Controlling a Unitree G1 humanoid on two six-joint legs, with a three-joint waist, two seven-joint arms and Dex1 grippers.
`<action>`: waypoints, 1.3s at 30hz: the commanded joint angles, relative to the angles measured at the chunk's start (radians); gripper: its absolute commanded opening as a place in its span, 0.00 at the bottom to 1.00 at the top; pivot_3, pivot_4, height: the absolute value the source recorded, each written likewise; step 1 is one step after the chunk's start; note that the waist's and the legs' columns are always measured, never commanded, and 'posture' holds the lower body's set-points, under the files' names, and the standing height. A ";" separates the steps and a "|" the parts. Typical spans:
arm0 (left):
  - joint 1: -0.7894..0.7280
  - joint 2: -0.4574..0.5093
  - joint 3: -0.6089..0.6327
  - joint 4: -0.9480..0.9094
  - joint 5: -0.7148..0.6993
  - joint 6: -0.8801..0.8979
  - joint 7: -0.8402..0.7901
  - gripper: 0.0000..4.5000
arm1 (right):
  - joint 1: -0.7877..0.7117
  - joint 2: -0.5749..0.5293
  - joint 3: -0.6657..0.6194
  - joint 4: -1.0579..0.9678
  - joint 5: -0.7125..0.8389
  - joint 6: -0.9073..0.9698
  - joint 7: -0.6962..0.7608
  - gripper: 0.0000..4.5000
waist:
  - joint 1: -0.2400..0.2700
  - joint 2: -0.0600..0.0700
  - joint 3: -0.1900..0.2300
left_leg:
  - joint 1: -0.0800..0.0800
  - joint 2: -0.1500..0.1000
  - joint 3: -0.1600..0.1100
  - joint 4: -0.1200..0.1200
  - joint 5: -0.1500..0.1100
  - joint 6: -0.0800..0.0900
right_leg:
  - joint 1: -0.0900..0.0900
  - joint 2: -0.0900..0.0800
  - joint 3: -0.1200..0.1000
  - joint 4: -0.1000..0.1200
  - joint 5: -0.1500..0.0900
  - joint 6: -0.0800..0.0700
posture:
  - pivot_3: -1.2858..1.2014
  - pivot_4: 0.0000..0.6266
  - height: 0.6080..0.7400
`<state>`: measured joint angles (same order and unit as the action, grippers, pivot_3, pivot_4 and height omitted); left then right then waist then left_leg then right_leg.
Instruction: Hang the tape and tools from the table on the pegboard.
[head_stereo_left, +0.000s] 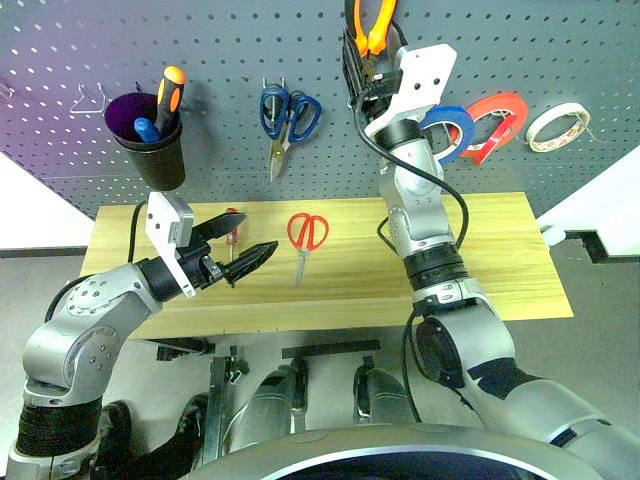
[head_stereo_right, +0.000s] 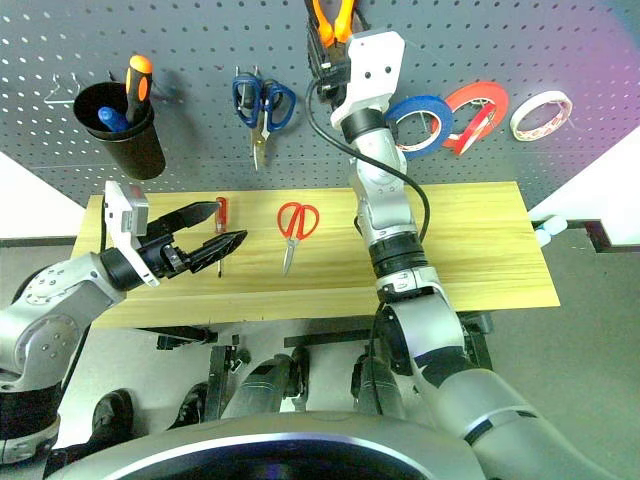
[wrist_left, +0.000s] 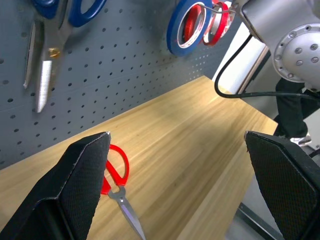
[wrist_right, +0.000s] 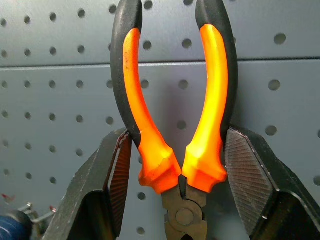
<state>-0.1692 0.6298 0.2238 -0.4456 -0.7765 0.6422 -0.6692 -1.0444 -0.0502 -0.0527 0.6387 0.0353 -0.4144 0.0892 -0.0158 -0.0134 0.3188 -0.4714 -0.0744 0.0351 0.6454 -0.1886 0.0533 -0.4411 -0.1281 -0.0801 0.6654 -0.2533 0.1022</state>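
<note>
2 arms work before the pegboard (head_stereo_left: 150, 40): the right gripper (wrist_right: 175, 165), raised against it, clamps the pliers (wrist_right: 175, 125) handles-up, and the left gripper (head_stereo_left: 235, 248) hangs wide open over the table (head_stereo_left: 480, 250). On the table lie the red scissors (head_stereo_left: 306, 238) and, just beside the left fingers, what seems the small red screwdriver (head_stereo_left: 232, 228). The red tape (head_stereo_left: 497, 122) already hangs on the pegboard.

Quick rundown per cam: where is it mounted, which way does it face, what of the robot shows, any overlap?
Head stereo pair: looks forward and down at the table and pegboard; both arms show.
Left wrist: looks along the open left end effector at the red scissors.
Right wrist: faces the pegboard; right end effector grips the pliers.
Shared: head and left wrist views both show the red scissors and blue tape roll.
</note>
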 joint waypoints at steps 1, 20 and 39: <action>0.005 0.013 0.033 -0.044 -0.021 -0.001 0.003 1.00 | -0.037 -0.010 -0.001 0.006 -0.018 -0.041 -0.014 0.55 | -0.001 0.000 0.000 | 0.000 0.000 0.000 0.000 0.000 0.000 | 0.000 0.000 0.000 0.000 0.000 0.000 | 0.53 0.43 0.87; 0.005 0.018 0.029 -0.044 -0.032 0.007 0.005 1.00 | 0.049 0.025 0.031 -0.035 -0.046 -0.012 -0.029 0.55 | -0.001 0.000 0.000 | 0.000 0.000 0.000 0.000 0.000 0.000 | 0.001 0.000 0.000 0.000 0.000 0.000 | 0.53 0.45 0.87; 0.007 0.021 0.027 -0.047 -0.040 0.008 0.012 1.00 | 0.054 0.009 0.022 0.001 -0.059 -0.037 -0.051 0.99 | -0.001 0.000 0.000 | 0.001 0.000 0.000 -0.001 0.000 0.000 | 0.000 0.000 0.000 0.000 0.000 0.000 | 0.53 0.45 0.87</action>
<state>-0.1664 0.6438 0.2249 -0.4537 -0.7989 0.6517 -0.6570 -0.9766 -0.0367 -0.0275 0.6679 -0.0192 -0.4242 0.0437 -0.0167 -0.0133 0.3189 -0.4698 -0.0740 0.0350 0.6447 -0.1888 0.0530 -0.4407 -0.1281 -0.0799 0.6649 -0.2534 0.1020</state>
